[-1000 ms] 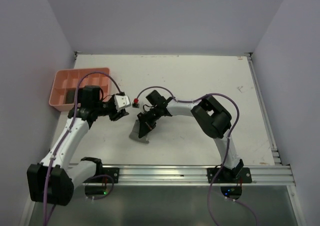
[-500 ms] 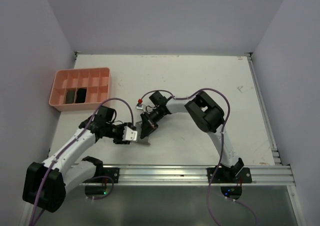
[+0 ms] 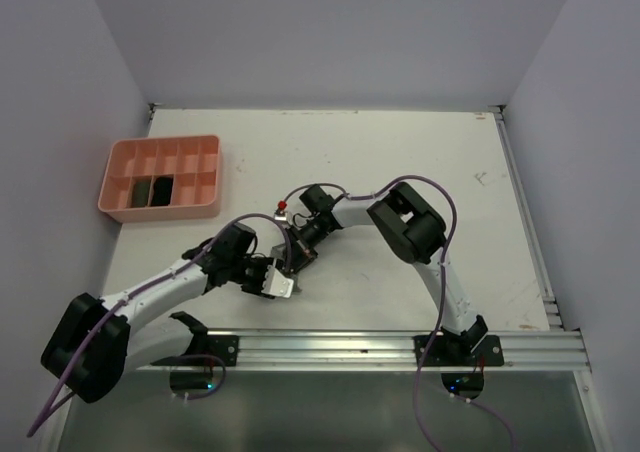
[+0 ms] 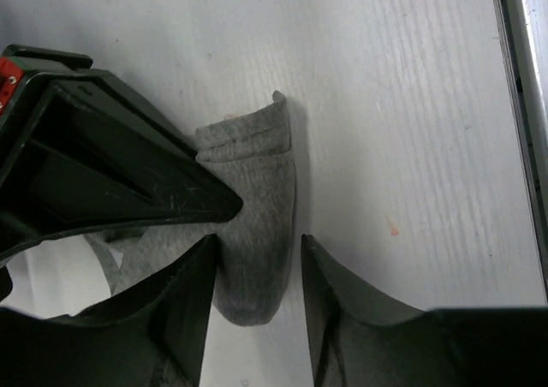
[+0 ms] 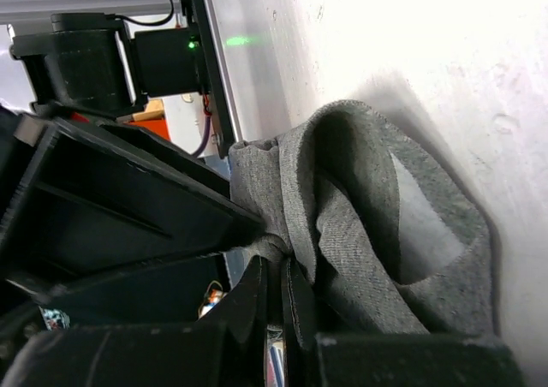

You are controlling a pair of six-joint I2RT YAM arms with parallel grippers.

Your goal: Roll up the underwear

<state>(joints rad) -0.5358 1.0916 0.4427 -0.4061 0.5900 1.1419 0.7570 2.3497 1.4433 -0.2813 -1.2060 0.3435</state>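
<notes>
**One grey garment between two grippers, two dark pieces in the tray**

A single piece of grey underwear (image 4: 257, 190) lies crumpled on the white tabletop (image 3: 400, 162), near its front edge and a little left of centre. From above it is almost wholly hidden beneath the two grippers that meet over it.

The right gripper (image 5: 276, 263) is closed tight, with a fold of the grey cloth pinched between its fingers. The garment bunches up and away from that pinch.

The left gripper (image 4: 257, 246) stands partly open, its two fingers straddling the rounded near end of the garment. One finger is against the cloth and the other is just beside it, so it has no grasp on the cloth.

One pink tray (image 3: 180, 212) sits well apart at the tabletop's left edge. Two dark pieces (image 3: 140, 189) (image 3: 163, 189) lie in neighbouring compartments of its near row. What they are cannot be told from this view.
</notes>
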